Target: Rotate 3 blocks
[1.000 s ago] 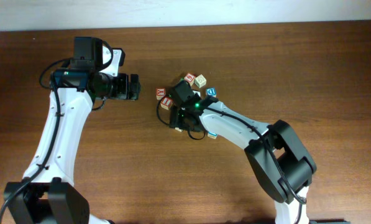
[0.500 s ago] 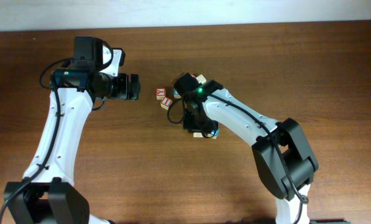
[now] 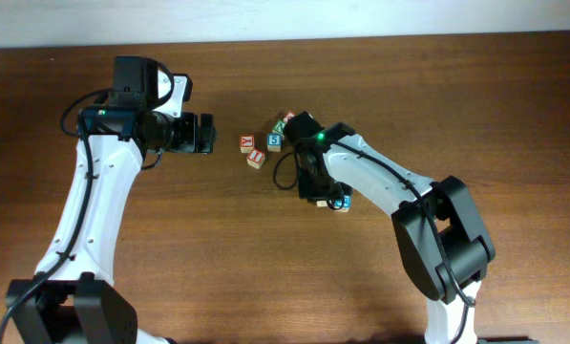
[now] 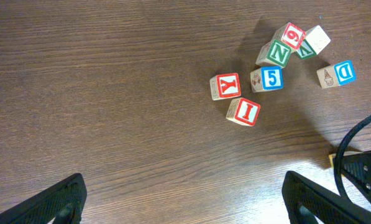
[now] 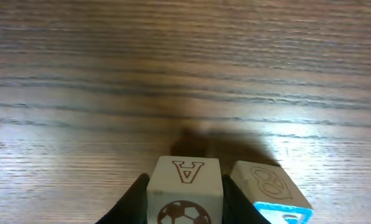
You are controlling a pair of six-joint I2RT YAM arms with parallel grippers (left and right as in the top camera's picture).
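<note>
My right gripper is shut on a pale block printed with a brown "A" and a brown football. In the overhead view this gripper sits right of the table's middle. Just to its right, a second pale block with a blue face rests on the table. The left wrist view shows the blue "D" block standing alone right of the pile; overhead, my right arm hides it. My left gripper is open, well left of the blocks, its fingers empty.
A loose group lies between the arms: red "Y" cube, red "I" cube, blue "5" cube, green "N" cube, a red-numbered cube and a pale green-lettered cube. My right arm's cable hangs nearby.
My right gripper has narrowed onto the "A" block and shifted right, away from the pile, uncovering the "5" cube overhead. The left arm has not moved.
</note>
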